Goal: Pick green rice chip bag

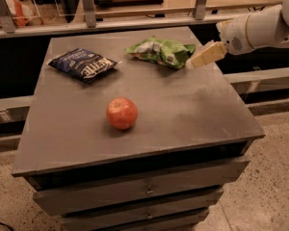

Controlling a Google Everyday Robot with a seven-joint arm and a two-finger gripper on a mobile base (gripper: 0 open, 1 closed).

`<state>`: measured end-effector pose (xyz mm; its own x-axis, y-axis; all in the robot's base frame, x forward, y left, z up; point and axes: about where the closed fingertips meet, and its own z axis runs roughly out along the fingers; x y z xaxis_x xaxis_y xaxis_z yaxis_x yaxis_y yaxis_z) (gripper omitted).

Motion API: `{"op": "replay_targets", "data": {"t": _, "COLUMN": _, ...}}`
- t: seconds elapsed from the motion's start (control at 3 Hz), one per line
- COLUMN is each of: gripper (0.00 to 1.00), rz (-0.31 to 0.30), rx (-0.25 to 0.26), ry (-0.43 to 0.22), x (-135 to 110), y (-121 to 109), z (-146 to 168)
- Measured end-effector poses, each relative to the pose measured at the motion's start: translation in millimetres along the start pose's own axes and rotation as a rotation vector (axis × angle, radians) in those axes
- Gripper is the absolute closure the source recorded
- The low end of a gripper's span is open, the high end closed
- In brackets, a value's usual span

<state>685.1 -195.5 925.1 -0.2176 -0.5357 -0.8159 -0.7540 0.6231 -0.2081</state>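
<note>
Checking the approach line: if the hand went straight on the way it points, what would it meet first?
Probably the green chip bag: the hand, at the right of the table, points at the bag's nearest end. Height is unclear, so it might skim above.

Cabinet top (192,114) carries three items. Kettle chip bag (83,64) lies rear left. Rice chip bag (161,51) lies rear, right of centre, well apart from it. Apple (122,113) sits forward of both, near the middle. Gripper (195,61) is just right of the rice chip bag.
</note>
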Motion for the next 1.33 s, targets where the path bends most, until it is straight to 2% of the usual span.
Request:
{"op": "replay_targets", "data": {"t": 1.0, "gripper": 0.00, "rz": 0.045, "rx": -0.079, "ry": 0.038, "x": 22.1, "y": -11.3, "z": 32.6}}
{"op": "replay_targets", "data": {"t": 1.33, "gripper": 0.00, "rz": 0.050, "rx": -0.077, "ry": 0.024, "x": 24.7, "y": -14.1, "z": 42.9}}
